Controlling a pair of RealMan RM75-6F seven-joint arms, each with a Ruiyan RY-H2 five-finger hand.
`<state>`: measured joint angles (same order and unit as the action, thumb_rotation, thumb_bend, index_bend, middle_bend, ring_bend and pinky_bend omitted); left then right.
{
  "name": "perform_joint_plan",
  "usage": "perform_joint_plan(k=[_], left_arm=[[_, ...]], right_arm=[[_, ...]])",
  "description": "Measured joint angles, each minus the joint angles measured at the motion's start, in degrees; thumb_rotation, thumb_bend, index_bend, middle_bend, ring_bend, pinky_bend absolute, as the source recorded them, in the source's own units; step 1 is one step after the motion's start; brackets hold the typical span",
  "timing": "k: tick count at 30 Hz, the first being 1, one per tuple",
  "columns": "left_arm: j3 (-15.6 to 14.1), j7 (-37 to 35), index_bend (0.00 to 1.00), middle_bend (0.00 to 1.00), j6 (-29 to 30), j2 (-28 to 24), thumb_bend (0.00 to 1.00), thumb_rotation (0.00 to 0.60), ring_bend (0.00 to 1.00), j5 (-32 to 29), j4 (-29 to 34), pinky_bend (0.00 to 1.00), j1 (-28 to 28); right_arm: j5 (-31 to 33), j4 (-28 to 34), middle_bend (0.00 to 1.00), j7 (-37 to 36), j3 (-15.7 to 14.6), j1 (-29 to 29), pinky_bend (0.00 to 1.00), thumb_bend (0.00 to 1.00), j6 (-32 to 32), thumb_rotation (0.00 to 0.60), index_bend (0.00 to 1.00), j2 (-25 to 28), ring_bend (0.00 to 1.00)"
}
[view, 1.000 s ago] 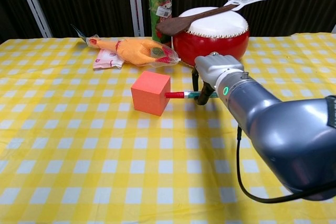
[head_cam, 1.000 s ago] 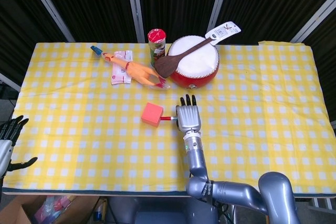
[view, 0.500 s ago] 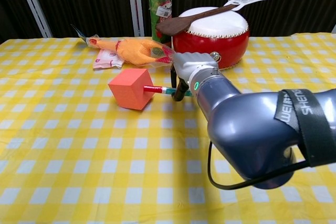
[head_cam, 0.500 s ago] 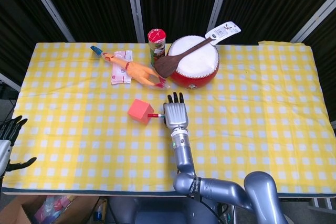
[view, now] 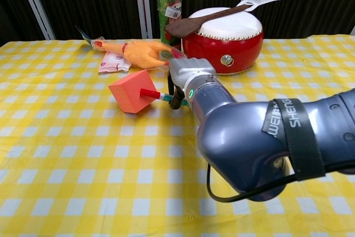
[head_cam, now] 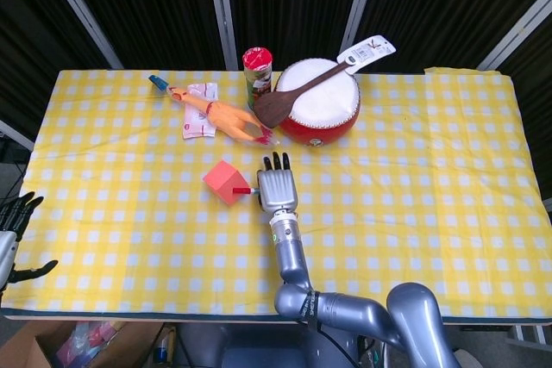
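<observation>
My right hand (head_cam: 276,189) (view: 186,76) lies low over the yellow checked cloth and grips a thin pen (head_cam: 243,190) (view: 157,95) with a red end and green body. The pen's red tip touches an orange-red cube (head_cam: 222,180) (view: 128,91), which sits tilted on an edge just left of the hand. My left hand (head_cam: 13,234) hangs off the table's lower-left corner, fingers spread, holding nothing; the chest view does not show it.
Behind the hand stands a red drum (head_cam: 321,101) (view: 227,40) with a dark wooden spoon (head_cam: 302,92) (view: 205,19) across it. A snack can (head_cam: 257,75) (view: 169,6), rubber chicken (head_cam: 226,116) (view: 141,53) and flat packet (head_cam: 198,109) lie at the back left.
My right hand has travelled left with the pen. The cube slid left ahead of the pen's tip and tipped onto an edge. The left hand barely moved.
</observation>
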<state>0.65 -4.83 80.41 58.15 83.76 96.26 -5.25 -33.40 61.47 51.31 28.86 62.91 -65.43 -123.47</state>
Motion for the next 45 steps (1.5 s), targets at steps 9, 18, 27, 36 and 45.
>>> perform_joint_plan(k=[9, 18, 27, 36, 45], left_arm=[[-0.09, 0.37, 0.00, 0.00, 0.28, 0.01, 0.01, 0.600, 0.00, 0.12, 0.00, 0.00, 0.20], [-0.08, 0.72, 0.00, 0.00, 0.45, 0.11, 0.01, 0.600, 0.00, 0.22, -0.14, 0.00, 0.26], [-0.11, 1.58, 0.00, 0.00, 0.45, 0.30, 0.00, 0.600, 0.00, 0.24, -0.24, 0.00, 0.27], [-0.13, 2.96, 0.00, 0.00, 0.49, 0.66, 0.01, 0.600, 0.00, 0.14, -0.24, 0.00, 0.29], [-0.14, 4.18, 0.00, 0.00, 0.94, 1.13, 0.01, 0.600, 0.00, 0.37, -0.37, 0.00, 0.40]], right_arm=[[-0.48, 2.39, 0.18, 0.54, -1.26, -2.07, 0.03, 0.54, -1.60, 0.600, 0.60, 1.34, 0.00], [-0.92, 6.70, 0.18, 1.39, -2.31, -4.95, 0.03, 0.54, -4.01, 0.600, 0.60, 4.62, 0.00], [-2.29, 13.06, 0.18, 0.75, -5.64, -9.88, 0.03, 0.54, -5.74, 0.600, 0.60, 10.13, 0.00], [-5.64, 21.34, 0.18, -1.74, -9.59, -15.87, 0.03, 0.54, -7.63, 0.600, 0.60, 19.05, 0.00], [-7.09, 24.95, 0.18, -4.27, -12.68, -21.03, 0.03, 0.54, -8.00, 0.600, 0.60, 27.49, 0.00]])
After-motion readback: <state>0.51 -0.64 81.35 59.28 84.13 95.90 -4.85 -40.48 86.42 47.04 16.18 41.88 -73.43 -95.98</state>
